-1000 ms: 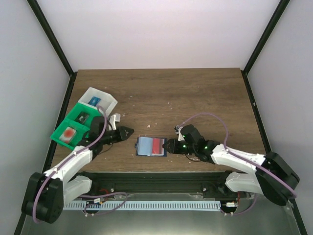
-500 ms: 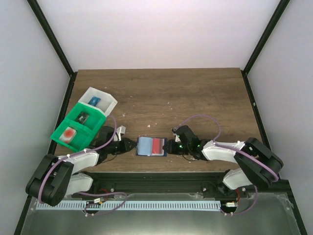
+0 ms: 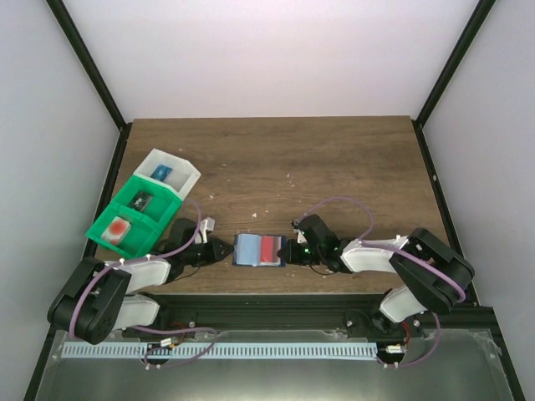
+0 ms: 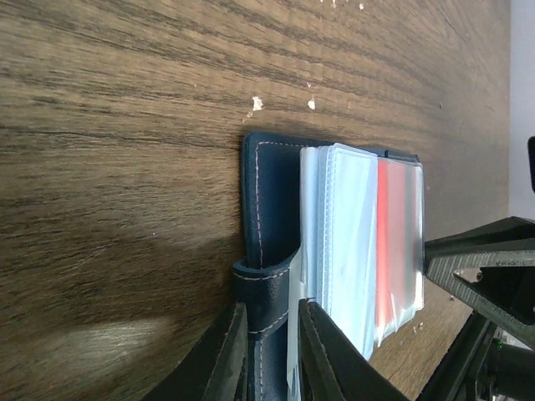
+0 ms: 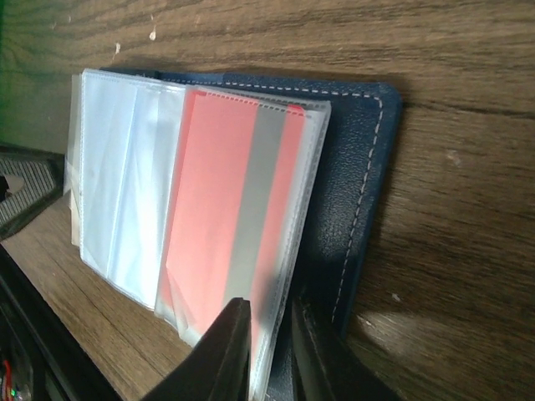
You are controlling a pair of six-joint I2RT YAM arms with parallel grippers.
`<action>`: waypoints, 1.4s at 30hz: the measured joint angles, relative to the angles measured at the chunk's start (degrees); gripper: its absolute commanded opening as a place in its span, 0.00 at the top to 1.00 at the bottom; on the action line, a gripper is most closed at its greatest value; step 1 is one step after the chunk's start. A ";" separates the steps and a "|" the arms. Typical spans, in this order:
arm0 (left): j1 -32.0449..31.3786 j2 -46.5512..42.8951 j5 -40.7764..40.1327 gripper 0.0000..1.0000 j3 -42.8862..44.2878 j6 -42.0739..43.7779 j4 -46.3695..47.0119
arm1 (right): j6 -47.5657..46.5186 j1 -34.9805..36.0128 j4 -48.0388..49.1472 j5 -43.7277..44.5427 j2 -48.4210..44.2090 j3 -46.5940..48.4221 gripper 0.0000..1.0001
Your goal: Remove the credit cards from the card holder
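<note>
- The left fingers (image 3: pixel 226 249) are lying low on the worktop (image 3: pixel 351 159) at the card holder's left edge. They are clamping its dark blue leather cover (image 4: pixel 269 200), and the stitched leather is filling the gap between them.
- The card holder (image 3: pixel 259 250) is lying open and flat close to the worktop's near edge, between the two sets of fingers.
- The right fingers (image 3: pixel 287 248) are reaching in at the card holder's right edge. They are standing close together on either side of a clear sleeve's rim, but I cannot tell whether they are actually pinching it.
- Clear sleeves (image 4: pixel 351 225) are fanning out over the card holder's inside. The one toward its right edge is holding a red card (image 5: pixel 221 209) with a grey stripe, and that card is sitting fully inside the sleeve.
- A green bin (image 3: pixel 132 212) is sitting to the left of the card holder and a little farther back. Its nearest compartment is holding a pale card (image 3: pixel 119 226) with a red blotch, and the next one is holding a small dark thing (image 3: pixel 144 200).
- A white bin (image 3: pixel 188 178) is touching the green bin's far side, farther again from the card holder, and is holding a small blue thing (image 3: pixel 161 173).
- Pale specks (image 4: pixel 257 103) are lying scattered on the wood beyond the card holder.
</note>
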 measured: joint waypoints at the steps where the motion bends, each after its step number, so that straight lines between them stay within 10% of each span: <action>1: 0.00 0.02 0.02 0.80 0.00 -0.09 0.11 | 0.02 -0.02 0.26 -0.17 0.26 0.00 0.88; 7: -0.07 0.96 0.44 0.80 0.00 -0.26 0.48 | -0.17 -0.04 0.57 -0.76 0.72 0.00 0.99; 42: -2.99 2.21 2.19 0.78 -0.85 -5.11 4.02 | -2.91 -0.07 -1.90 0.09 -5.33 0.66 0.96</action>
